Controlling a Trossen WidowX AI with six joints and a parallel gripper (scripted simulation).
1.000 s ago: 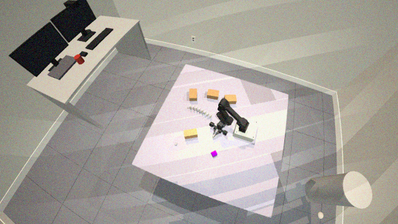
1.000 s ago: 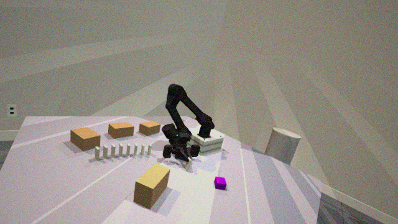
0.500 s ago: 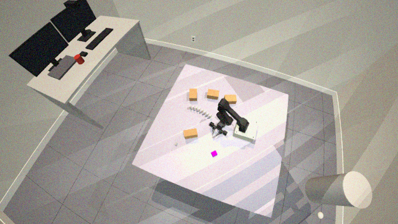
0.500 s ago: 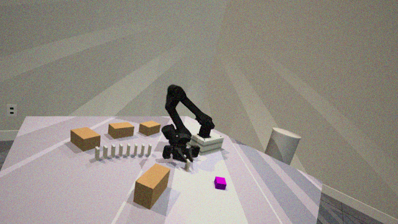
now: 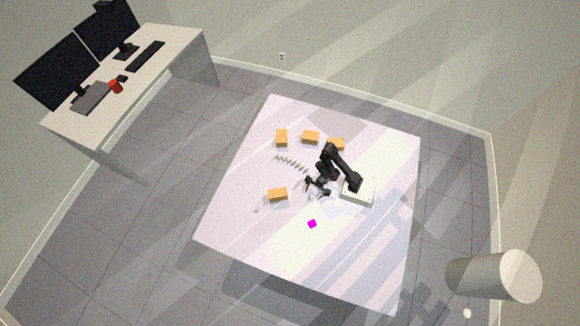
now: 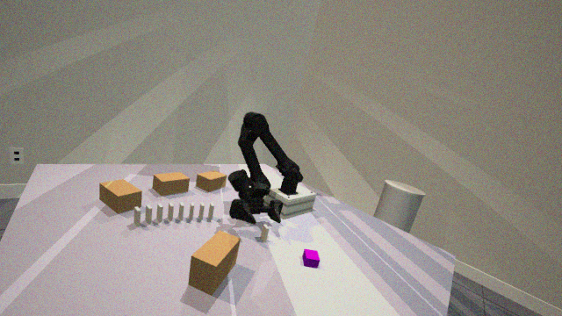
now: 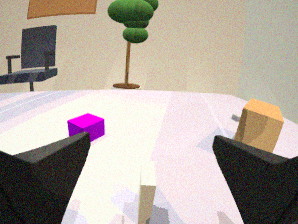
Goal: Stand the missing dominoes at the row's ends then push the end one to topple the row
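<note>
A row of several pale dominoes (image 5: 290, 161) (image 6: 174, 212) stands upright on the white table (image 5: 362, 254) (image 6: 66, 272). One more pale domino (image 5: 311, 196) (image 6: 263, 233) (image 7: 147, 204) stands upright by itself, off the row's right end and nearer the front. My gripper (image 5: 317, 186) (image 6: 259, 212) (image 7: 153, 141) is open wide just above and behind this lone domino. Its black fingers stand apart on either side and touch nothing.
Three tan boxes (image 5: 310, 137) (image 6: 170, 183) lie behind the row, and a fourth tan box (image 5: 277, 194) (image 6: 214, 261) (image 7: 261, 125) lies in front of it. A magenta cube (image 5: 312, 223) (image 6: 311, 258) (image 7: 87, 125) sits near the front. The arm's base (image 5: 360, 192) (image 6: 291, 202) is at the right.
</note>
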